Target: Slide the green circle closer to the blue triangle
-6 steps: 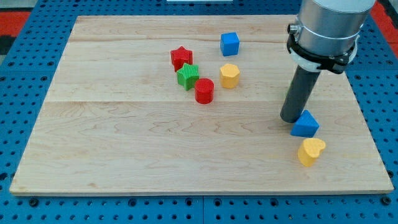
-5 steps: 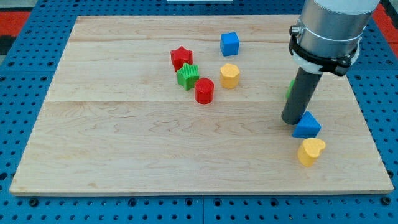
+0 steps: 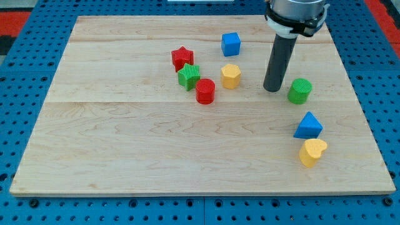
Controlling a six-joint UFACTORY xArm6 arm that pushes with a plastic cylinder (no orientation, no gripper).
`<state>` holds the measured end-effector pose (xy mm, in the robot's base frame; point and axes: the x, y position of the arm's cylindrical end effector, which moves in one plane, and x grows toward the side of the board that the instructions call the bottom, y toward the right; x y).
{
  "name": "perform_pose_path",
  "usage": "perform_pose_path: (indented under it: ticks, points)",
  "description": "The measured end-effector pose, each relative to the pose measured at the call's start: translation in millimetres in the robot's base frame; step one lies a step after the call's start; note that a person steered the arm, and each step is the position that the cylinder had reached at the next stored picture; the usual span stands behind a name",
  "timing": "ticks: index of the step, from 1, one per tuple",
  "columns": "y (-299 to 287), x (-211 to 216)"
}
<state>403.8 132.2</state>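
The green circle (image 3: 300,90) sits on the wooden board (image 3: 125,144) at the view's right. The blue triangle (image 3: 307,125) lies below it, a short gap apart. My tip (image 3: 272,89) rests on the board just left of the green circle, close beside it; I cannot tell if it touches. The tip is above and left of the blue triangle.
A yellow heart-like block (image 3: 312,152) touches the blue triangle's lower side. A yellow block (image 3: 230,75), a blue cube (image 3: 230,44), a red star (image 3: 182,57), a green star-like block (image 3: 188,76) and a red cylinder (image 3: 205,91) cluster left of the tip.
The rod has moved up and left, away from the blue triangle. The green circle, hidden behind the rod before, now shows in full.
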Motion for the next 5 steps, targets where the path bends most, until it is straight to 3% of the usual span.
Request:
perform_pose_path:
  ticks: [2, 5]
  points:
    - [16, -22]
    - [46, -17]
